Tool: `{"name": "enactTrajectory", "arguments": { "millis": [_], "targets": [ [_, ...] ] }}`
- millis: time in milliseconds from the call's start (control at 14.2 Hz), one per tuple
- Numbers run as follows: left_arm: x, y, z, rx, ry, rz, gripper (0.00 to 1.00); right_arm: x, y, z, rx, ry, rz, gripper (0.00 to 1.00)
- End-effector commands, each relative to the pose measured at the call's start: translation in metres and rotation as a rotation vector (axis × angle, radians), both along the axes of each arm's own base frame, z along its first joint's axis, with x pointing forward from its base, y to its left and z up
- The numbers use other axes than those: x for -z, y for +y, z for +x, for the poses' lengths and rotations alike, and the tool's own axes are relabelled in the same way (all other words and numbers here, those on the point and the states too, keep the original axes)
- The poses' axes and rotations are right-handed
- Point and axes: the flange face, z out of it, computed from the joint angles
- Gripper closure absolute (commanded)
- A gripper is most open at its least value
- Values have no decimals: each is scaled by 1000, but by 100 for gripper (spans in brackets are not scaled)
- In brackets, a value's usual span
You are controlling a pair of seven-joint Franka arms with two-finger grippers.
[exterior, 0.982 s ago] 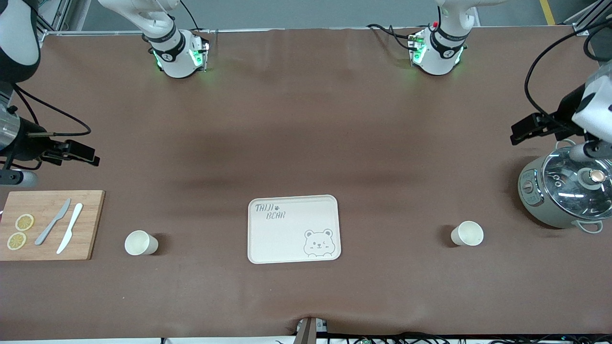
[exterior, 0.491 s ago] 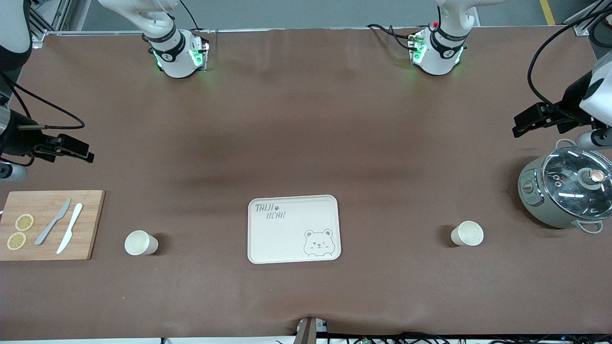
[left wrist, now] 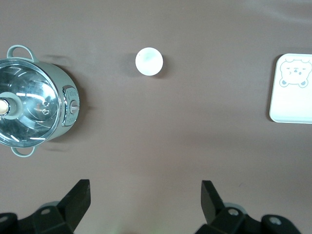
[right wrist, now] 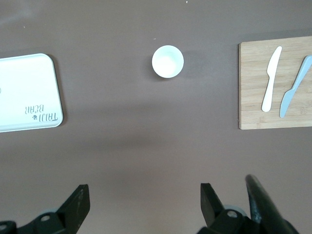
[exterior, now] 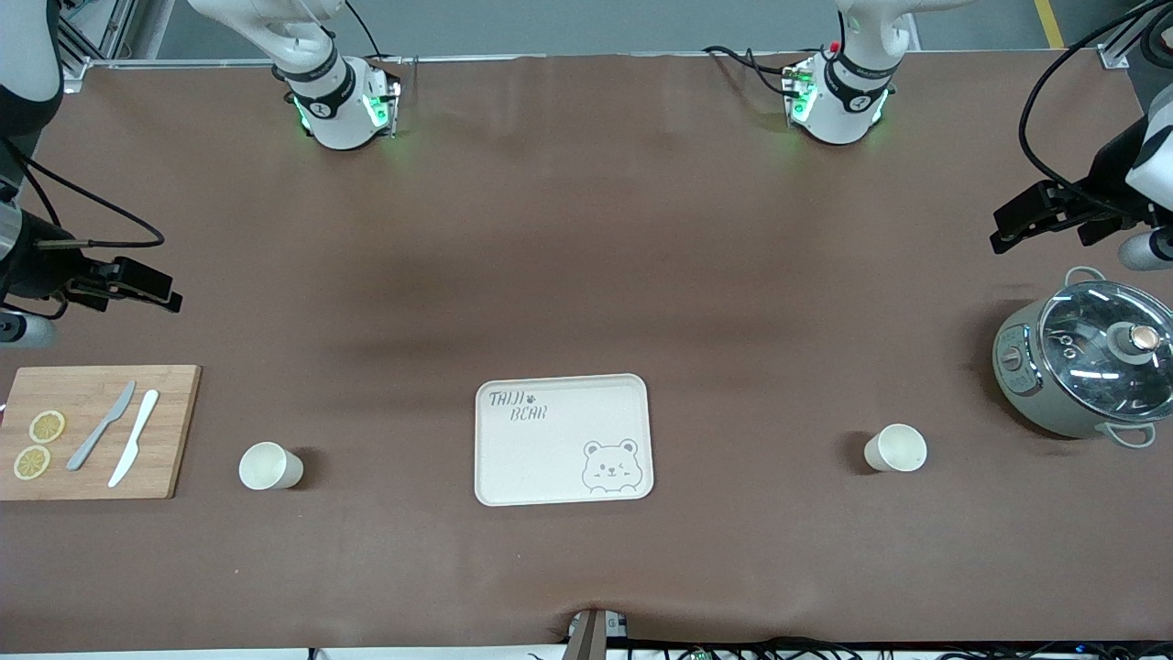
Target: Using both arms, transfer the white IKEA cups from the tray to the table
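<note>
Two white IKEA cups stand upright on the brown table, one on each side of the cream bear tray [exterior: 541, 458]. One cup [exterior: 269, 466] is toward the right arm's end and shows in the right wrist view [right wrist: 167, 61]. The other cup [exterior: 895, 448] is toward the left arm's end and shows in the left wrist view [left wrist: 149, 61]. My right gripper [right wrist: 144, 197] [exterior: 128, 280] is open and empty, high over bare cloth by the cutting board. My left gripper [left wrist: 145, 195] [exterior: 1040, 211] is open and empty, high over bare cloth by the pot.
A wooden cutting board [exterior: 174, 431] with two knives and lemon slices lies at the right arm's end. A grey pot with a glass lid [exterior: 1086, 367] stands at the left arm's end. The tray is empty and shows in both wrist views [left wrist: 292, 102] [right wrist: 24, 78].
The left hand has moved off the pot toward the bases' edge of the table. The right hand has barely moved. The cups and tray have not moved.
</note>
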Motion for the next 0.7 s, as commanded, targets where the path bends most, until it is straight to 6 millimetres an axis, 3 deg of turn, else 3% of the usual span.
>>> {"name": "enactTrajectory", "arguments": {
  "millis": [0, 632],
  "targets": [
    [-4, 2, -6, -1, 2, 2, 0, -7, 2, -4, 3, -3, -12, 0],
    [-2, 3, -6, 12, 5, 2, 0, -5, 1, -2, -1, -8, -12, 0]
  ]
}}
